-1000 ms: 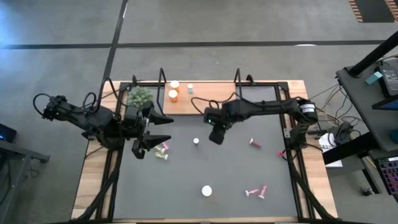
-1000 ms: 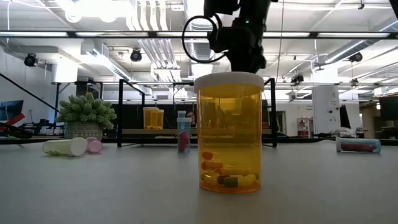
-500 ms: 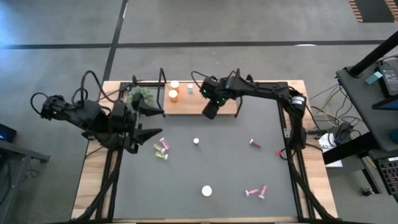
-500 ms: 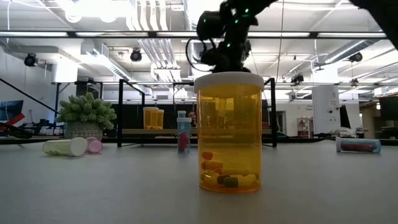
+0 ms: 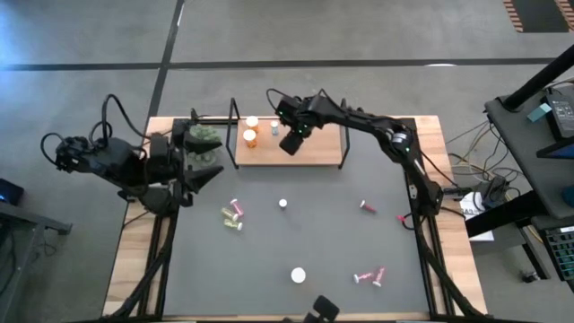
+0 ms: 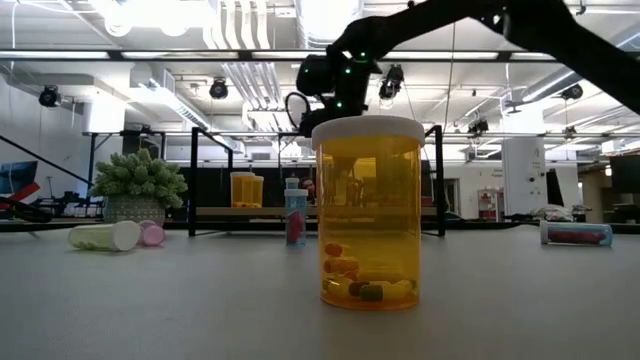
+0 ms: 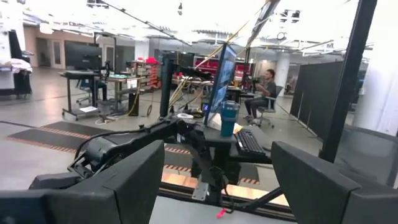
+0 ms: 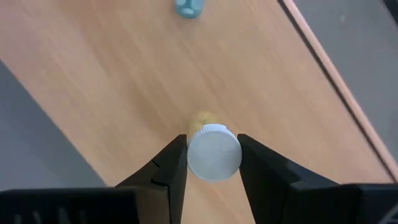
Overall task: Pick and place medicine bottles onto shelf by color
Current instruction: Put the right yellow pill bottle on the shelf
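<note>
I'm holding the R gripper (image 5: 291, 142) over the shelf (image 5: 318, 152), jaws clamped on a white-capped bottle (image 8: 214, 152), hanging just above the board near its middle, not yet set down. Already on the shelf, toward its left end: two orange bottles (image 5: 251, 129) and a small bluish one (image 5: 274, 128). So approx three placed, one going in.

Still lying on the mat (image 5: 296, 242): a pink one and two yellowish ones (image 5: 233, 216) at left, a white-capped one (image 5: 282, 204) mid-mat, a big orange one (image 6: 368, 213) near the front edge, pink ones (image 5: 369, 275) at right.

L gripper (image 5: 204, 168) is waiting by the plant (image 5: 203, 138), jaws apart, holding nothing.
</note>
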`<control>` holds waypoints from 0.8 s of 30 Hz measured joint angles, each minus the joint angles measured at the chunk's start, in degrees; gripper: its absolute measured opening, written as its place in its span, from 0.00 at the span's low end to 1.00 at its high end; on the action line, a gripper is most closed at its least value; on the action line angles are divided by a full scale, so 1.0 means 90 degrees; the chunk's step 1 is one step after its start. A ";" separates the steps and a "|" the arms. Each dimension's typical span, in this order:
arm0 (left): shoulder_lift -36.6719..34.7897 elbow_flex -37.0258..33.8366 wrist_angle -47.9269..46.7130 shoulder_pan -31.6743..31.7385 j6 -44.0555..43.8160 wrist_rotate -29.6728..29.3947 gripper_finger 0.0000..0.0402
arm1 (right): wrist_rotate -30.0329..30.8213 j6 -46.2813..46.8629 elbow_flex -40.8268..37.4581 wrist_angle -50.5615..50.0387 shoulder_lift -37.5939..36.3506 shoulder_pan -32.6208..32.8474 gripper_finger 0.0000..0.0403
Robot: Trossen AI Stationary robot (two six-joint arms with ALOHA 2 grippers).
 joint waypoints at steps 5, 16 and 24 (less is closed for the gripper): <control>-0.0044 0.0000 0.0007 0.0000 0.0125 -0.0054 0.69 | -0.0002 -0.0417 0.0483 -0.0137 0.0239 -0.0093 0.30; 0.0155 0.0000 0.0019 0.0046 0.0134 -0.0664 0.69 | -0.0170 -0.1042 0.0777 -0.0069 0.0517 -0.0345 0.29; 0.0218 0.0000 0.0028 0.0124 0.0133 -0.0681 0.69 | -0.0187 -0.1199 0.0784 0.0126 0.0578 -0.0376 0.32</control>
